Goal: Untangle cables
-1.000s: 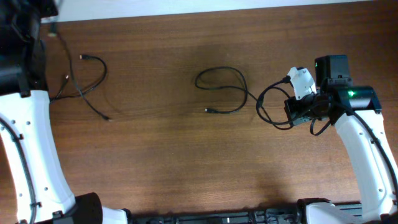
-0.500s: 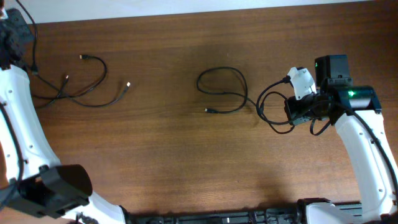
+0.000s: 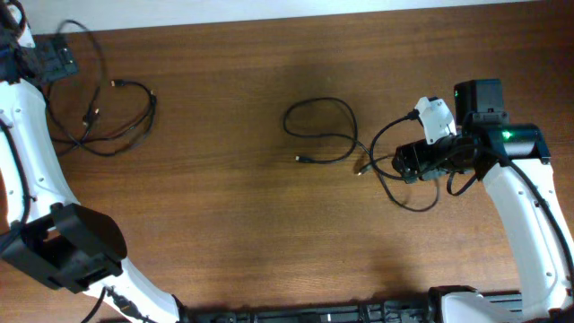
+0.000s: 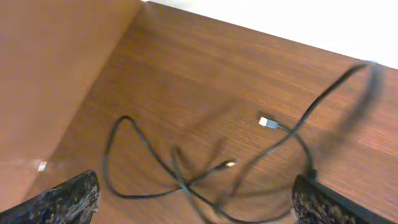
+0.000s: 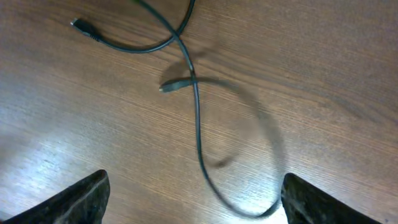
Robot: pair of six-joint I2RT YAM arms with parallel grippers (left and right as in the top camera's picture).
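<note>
Two thin black cables (image 3: 99, 121) lie crossed in a loose bunch at the far left of the table. My left gripper (image 3: 56, 61) hangs open above their far-left side, and in the left wrist view the crossing (image 4: 186, 183) shows between its spread fingers (image 4: 62, 199), nothing gripped. A third cable (image 3: 318, 121) forms a loop at mid-table. A fourth cable (image 3: 395, 179) curls beside my right gripper (image 3: 401, 161), which is open. In the right wrist view that cord (image 5: 198, 134) runs on the wood between the fingers (image 5: 81, 199), its plug (image 5: 168, 88) lying free.
The table's far edge meets a pale wall (image 4: 298, 25) just beyond the left gripper. The left arm's white links (image 3: 36, 170) run down the table's left side. The right arm (image 3: 529, 206) covers the right side. Brown wood (image 3: 224, 224) fills the middle.
Both grippers went from shut to open. The left arm swung to the far-left corner and the left cables resettled. The right cable dropped and spread, its plug now on the table.
</note>
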